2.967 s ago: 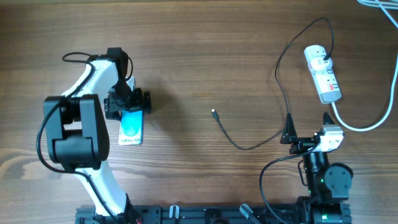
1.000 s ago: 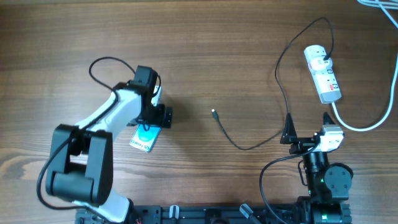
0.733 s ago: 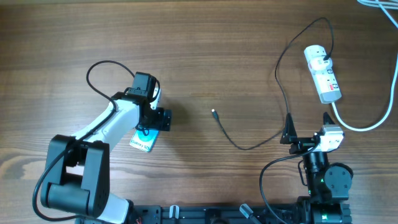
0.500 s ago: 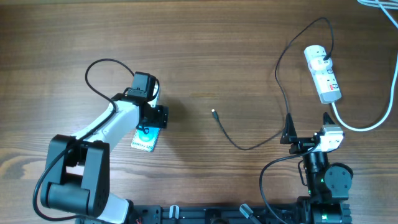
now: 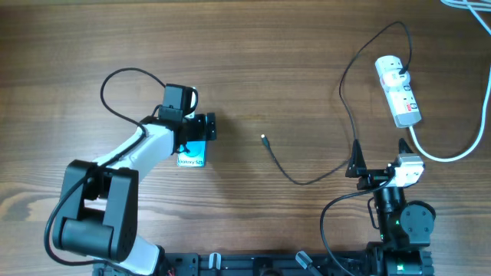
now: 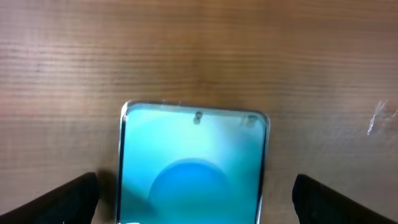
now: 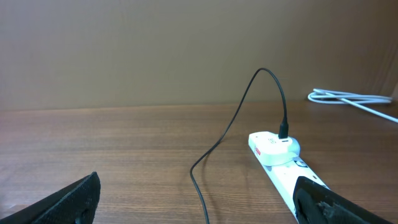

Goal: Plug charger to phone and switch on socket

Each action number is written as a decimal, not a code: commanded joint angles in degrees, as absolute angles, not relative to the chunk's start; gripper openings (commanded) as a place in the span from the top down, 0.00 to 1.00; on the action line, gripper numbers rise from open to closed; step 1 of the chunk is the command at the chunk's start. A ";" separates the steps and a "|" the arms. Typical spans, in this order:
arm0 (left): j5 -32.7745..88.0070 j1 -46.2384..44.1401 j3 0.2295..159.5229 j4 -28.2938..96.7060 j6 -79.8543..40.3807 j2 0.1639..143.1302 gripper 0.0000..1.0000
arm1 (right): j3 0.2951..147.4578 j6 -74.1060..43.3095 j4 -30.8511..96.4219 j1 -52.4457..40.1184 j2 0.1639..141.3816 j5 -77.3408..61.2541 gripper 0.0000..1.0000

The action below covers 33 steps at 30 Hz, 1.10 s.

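The phone [image 5: 192, 159] lies flat on the wooden table, teal screen up. In the left wrist view the phone [image 6: 194, 168] sits between my left gripper's [image 6: 196, 211] fingers [image 6: 62, 202], with a gap on each side. My left gripper [image 5: 193, 144] is open above it. The charger cable [image 5: 345, 92] runs from the white adapter [image 5: 394, 73] in the socket [image 5: 400, 96] down to its silvery plug tip [image 5: 263, 139], which lies free at mid-table. My right gripper [image 5: 380, 153] is open and empty near the front edge, with the cable [image 7: 236, 118] and socket [image 7: 292, 177] ahead of it.
The socket's thick white cord [image 5: 453, 149] curves off past the right edge. Another white cable [image 5: 468, 11] lies at the far right corner and shows in the right wrist view [image 7: 348, 98]. The black cable loops between mid-table and the right arm.
My left gripper has swung right and slightly away from the front edge. The phone has shifted right with it and turned straighter. The right arm, cable and socket have not moved.
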State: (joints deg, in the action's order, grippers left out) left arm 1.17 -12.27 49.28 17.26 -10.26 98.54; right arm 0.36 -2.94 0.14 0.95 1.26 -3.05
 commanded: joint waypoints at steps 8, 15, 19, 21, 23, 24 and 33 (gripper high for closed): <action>5.69 -12.12 47.75 24.16 -12.86 99.77 0.06 | 0.30 -3.40 -0.05 1.30 0.80 -3.92 0.00; 2.26 -14.90 47.75 26.02 -15.33 99.96 0.12 | 0.30 -3.40 -0.05 1.30 0.80 -3.92 0.00; 1.80 -17.45 47.75 29.10 -15.27 99.96 0.09 | 0.30 -3.40 -0.05 1.30 0.80 -3.90 0.01; 1.80 -18.41 47.75 31.00 -15.25 99.96 0.04 | 0.30 -3.38 -0.05 1.30 0.80 -3.90 0.00; 1.56 -18.33 48.56 31.46 -15.25 99.96 0.00 | 0.30 -3.40 -0.05 1.30 0.80 -3.92 0.00; 1.56 -17.76 50.50 32.69 -15.25 99.96 0.00 | 0.30 -3.40 -0.05 1.30 0.80 -3.90 0.00; 1.61 -14.79 65.36 47.27 -13.74 100.53 0.00 | 0.30 -3.40 -0.05 1.30 0.80 -3.90 0.00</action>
